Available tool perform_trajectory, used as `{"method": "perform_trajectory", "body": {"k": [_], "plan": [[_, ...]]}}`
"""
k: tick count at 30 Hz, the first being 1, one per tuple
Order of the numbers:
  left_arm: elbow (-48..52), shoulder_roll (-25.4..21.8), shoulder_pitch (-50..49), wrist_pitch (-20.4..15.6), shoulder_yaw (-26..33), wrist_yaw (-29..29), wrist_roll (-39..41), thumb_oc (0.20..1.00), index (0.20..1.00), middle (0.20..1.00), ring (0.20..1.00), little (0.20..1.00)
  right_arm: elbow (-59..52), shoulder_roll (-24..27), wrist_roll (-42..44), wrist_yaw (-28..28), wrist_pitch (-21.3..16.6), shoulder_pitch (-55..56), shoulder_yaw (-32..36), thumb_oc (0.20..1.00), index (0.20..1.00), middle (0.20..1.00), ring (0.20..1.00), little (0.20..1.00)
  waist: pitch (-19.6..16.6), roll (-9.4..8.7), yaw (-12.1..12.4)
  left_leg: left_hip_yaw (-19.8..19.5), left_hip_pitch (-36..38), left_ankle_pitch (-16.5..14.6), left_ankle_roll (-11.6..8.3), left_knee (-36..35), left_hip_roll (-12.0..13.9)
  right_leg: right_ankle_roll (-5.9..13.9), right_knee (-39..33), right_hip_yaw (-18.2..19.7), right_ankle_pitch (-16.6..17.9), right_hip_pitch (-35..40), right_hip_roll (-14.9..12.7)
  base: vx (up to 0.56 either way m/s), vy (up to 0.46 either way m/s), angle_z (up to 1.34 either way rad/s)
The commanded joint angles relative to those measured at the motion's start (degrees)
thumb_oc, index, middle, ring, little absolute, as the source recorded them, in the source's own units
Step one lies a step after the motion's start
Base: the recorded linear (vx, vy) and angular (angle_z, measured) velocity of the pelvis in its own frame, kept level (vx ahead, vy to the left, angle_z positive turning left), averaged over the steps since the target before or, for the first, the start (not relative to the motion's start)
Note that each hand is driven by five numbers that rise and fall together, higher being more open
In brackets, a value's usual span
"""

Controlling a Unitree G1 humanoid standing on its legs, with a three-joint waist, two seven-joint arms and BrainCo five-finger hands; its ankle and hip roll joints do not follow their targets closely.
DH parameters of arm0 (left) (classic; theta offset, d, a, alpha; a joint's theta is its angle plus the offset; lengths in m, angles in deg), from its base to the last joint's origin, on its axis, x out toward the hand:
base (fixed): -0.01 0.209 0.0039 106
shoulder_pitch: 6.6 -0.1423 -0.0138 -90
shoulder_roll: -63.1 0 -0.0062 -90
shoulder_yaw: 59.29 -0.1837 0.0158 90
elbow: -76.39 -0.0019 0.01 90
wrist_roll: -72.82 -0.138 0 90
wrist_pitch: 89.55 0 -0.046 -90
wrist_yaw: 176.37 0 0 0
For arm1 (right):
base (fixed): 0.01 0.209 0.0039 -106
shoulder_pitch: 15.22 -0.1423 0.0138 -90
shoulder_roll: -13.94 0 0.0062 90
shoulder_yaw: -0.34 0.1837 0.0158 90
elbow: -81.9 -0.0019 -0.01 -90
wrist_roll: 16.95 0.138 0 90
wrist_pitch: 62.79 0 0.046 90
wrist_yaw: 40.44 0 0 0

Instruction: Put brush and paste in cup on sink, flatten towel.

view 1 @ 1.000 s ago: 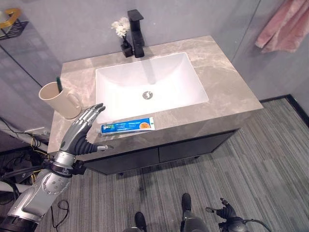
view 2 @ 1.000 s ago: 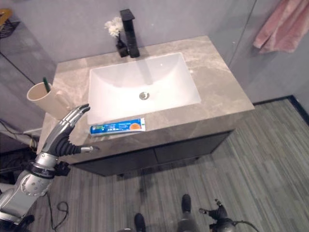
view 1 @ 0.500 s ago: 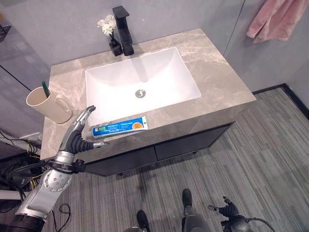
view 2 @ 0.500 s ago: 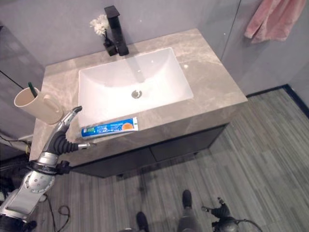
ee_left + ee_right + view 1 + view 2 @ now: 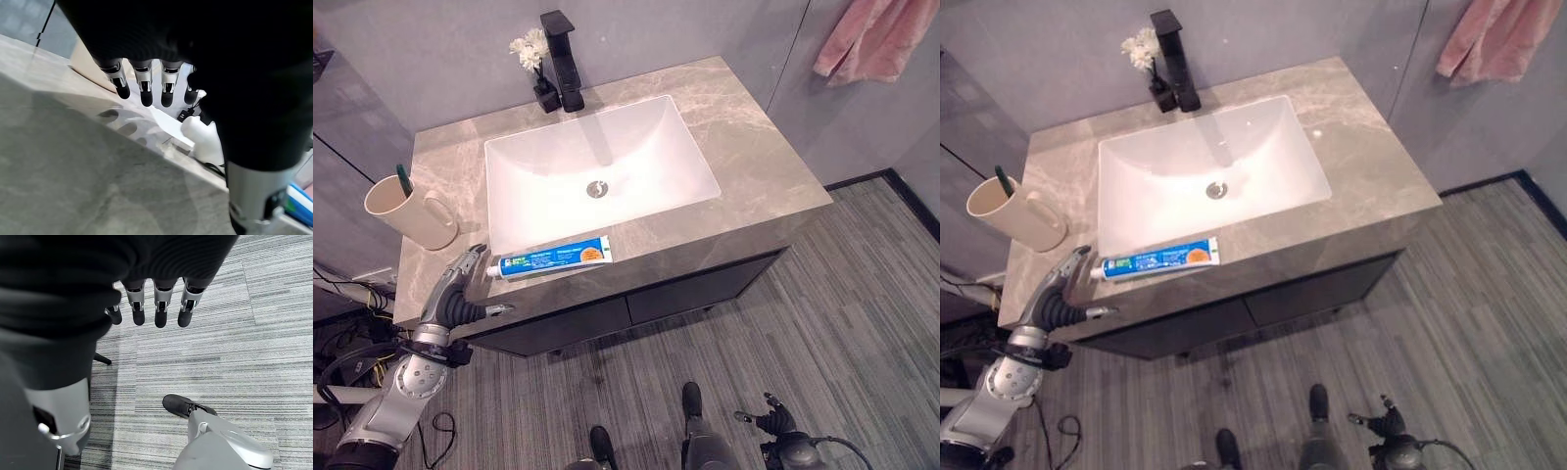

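Toothpaste (image 5: 556, 259) lies flat on the front strip of the grey stone counter (image 5: 754, 166), between the white basin (image 5: 597, 166) and the counter's front edge, its long axis running side to side along that edge. The left hand (image 5: 460, 289) hovers at the front left corner of the counter, just beside the tube's left end and apart from it; its fingers are loosely extended with the thumb held out to the side, and it has hold of nothing. In the left wrist view the fingertips (image 5: 146, 98) point down over bare stone, with the tube's blue end showing near the thumb. The tube therefore lies to the right of this hand, end-on to it, so a grasp would probably call for a short reach rightward and a pinch across the tube's narrow width. The beige cup (image 5: 406, 208), with the green brush (image 5: 403, 179) already standing in it, sits on the counter behind the left hand, near the left edge, with open stone between cup and tube for the carry. The right hand (image 5: 156, 308) hangs low over the striped floor, well apart from the sink, fingers relaxed and empty, so the left is plainly the nearer. The pink towel (image 5: 876, 44) hangs on the wall at the far right.
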Motion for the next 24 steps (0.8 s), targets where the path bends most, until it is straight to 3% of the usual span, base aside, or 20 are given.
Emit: {"method": "perform_trajectory", "body": {"k": [1,14,20,21,24], "plan": [[-0.8,0.9,4.0,-0.9,1.4,1.7,0.6,1.000,1.000,1.000,1.000,1.000,0.2,0.6,-0.8,-1.3,-0.9,-3.5,-0.4,1.000,1.000,1.000,1.000,1.000,1.6,0.61,-0.2,-5.9,0.1,0.6,-1.43,0.2,2.9,6.33,0.4,0.2,0.2,2.6,-3.2,0.00,0.000,0.00],[1.4,5.1,4.2,-1.4,1.3,-2.6,11.3,1.000,1.000,1.000,1.000,1.000,1.5,0.8,0.2,-0.7,-0.6,-2.5,0.6,1.000,1.000,1.000,1.000,1.000,1.0,1.75,-0.9,-5.4,0.4,0.5,-1.76,0.2,3.3,6.14,0.4,0.3,-0.2,2.8,-3.0,0.00,0.000,0.00],[1.6,5.2,5.2,-1.3,1.0,-2.4,10.9,1.000,1.000,1.000,1.000,1.000,1.5,1.0,-0.1,-0.5,-0.4,-2.5,0.3,1.000,1.000,1.000,1.000,1.000,1.0,2.04,-1.2,-5.3,0.4,0.6,-1.82,0.2,3.4,6.05,0.4,0.3,-0.2,2.8,-3.0,0.00,0.000,0.00],[1.7,4.9,5.5,-1.3,0.8,-2.2,10.3,0.947,0.947,0.947,0.947,0.947,1.4,1.0,-0.1,-0.5,-0.4,-2.5,0.3,1.000,1.000,1.000,1.000,1.000,1.0,2.06,-1.2,-5.3,0.3,0.6,-1.84,0.2,3.4,6.04,0.4,0.3,-0.2,2.8,-3.0,0.00,0.000,0.00],[2.2,4.2,6.5,-1.4,0.1,-1.8,8.8,0.944,0.944,0.944,0.944,0.944,0.3,1.5,-2.3,-0.7,-0.2,-2.4,-0.8,1.000,1.000,1.000,1.000,1.000,1.1,2.33,-1.4,-5.3,0.0,0.7,-1.92,0.2,3.3,5.93,0.4,0.3,-0.2,2.5,-3.0,0.00,0.000,0.00]]}}
